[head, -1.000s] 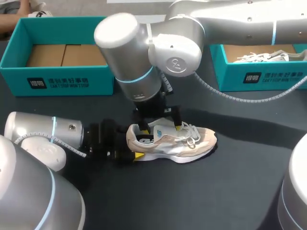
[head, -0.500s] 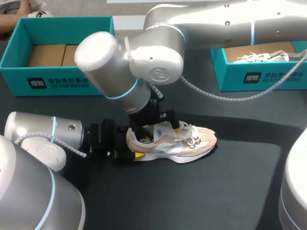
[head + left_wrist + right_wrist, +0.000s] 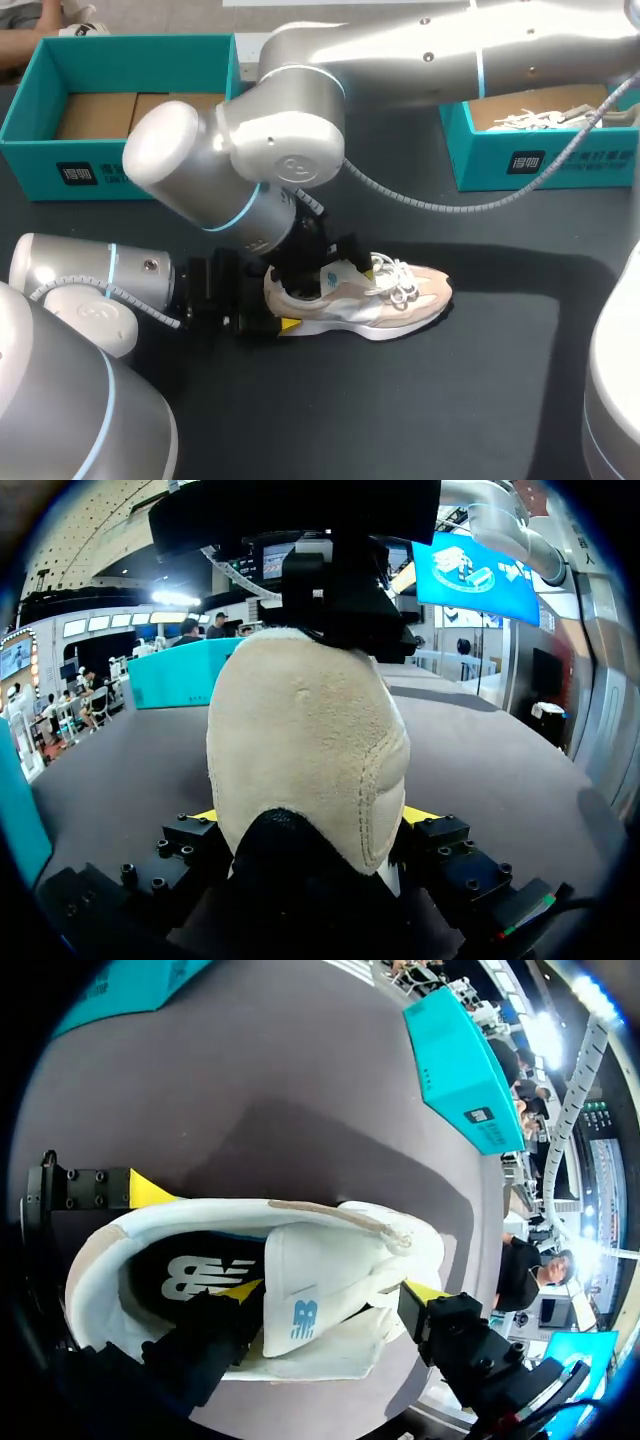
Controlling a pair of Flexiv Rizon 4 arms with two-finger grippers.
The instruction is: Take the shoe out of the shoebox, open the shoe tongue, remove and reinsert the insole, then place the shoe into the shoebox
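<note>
Clamping the heel (image 3: 300, 750) from both sides, the left gripper (image 3: 276, 312) holds the pink-and-white sneaker (image 3: 385, 302), which stands on its sole on the dark table (image 3: 470, 400), toe to the right, outside the teal shoeboxes (image 3: 130, 170). At its tongue (image 3: 305, 1285) sits the right gripper (image 3: 332, 1290); whether that one grips anything, I cannot tell.

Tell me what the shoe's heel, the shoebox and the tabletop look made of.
Shoe heel: cream suede-like fabric, matte, softly napped, with stitched seams. Shoebox: teal printed cardboard, probably; brown board shows inside. Table: dark matte covering, perhaps cloth or a mat; no glare.
</note>
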